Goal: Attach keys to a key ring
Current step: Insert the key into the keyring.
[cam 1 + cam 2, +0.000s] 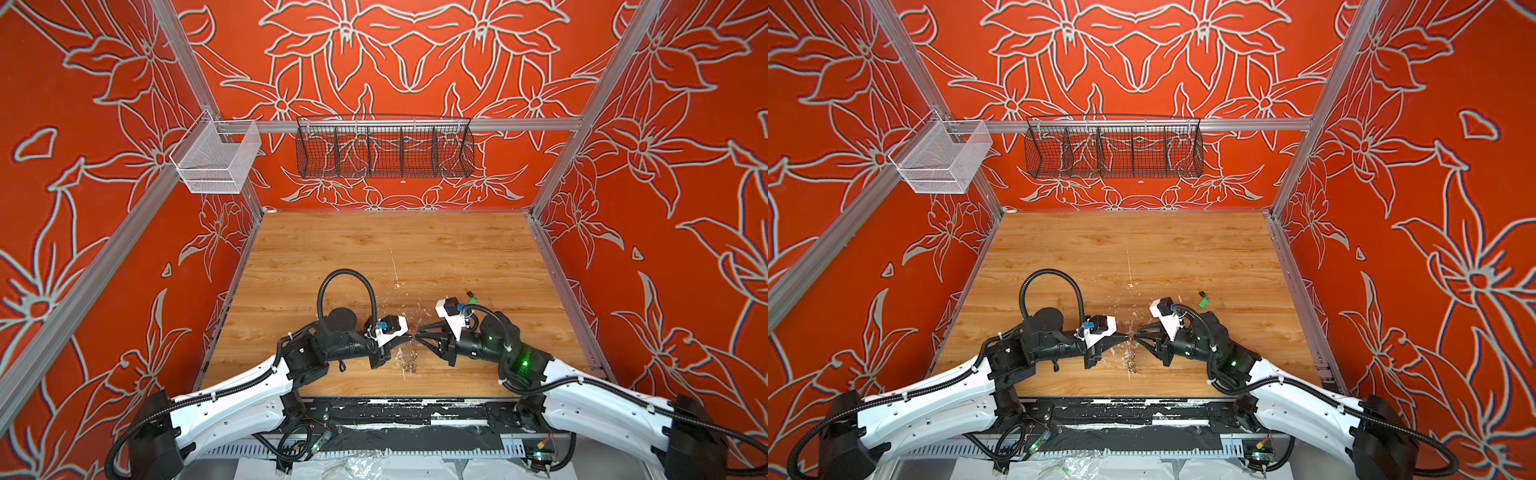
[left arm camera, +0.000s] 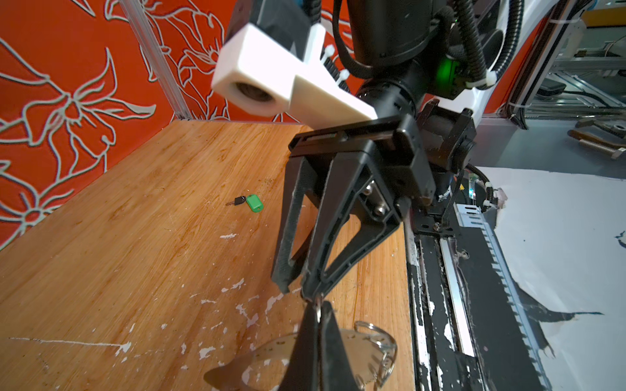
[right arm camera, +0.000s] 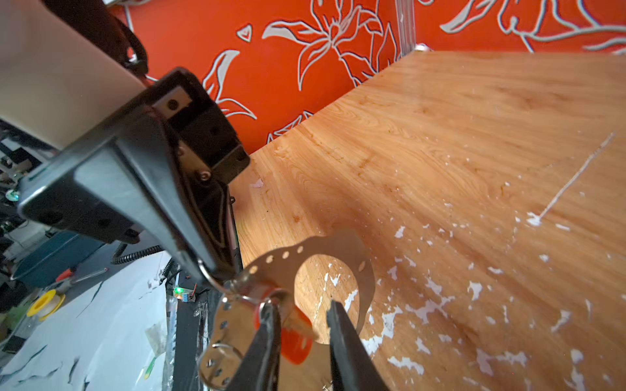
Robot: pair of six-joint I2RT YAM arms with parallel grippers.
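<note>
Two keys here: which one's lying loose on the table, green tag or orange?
The green-tagged key: it lies alone on the table, away from the key ring. The orange-tagged key sits at the key ring.

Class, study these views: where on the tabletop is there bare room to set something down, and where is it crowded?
Free: the far half of the table, from the back wall down to the left arm and right arm. Crowded: front centre, where the left gripper and right gripper meet at the key ring; the green key lies beyond the right arm.
</note>
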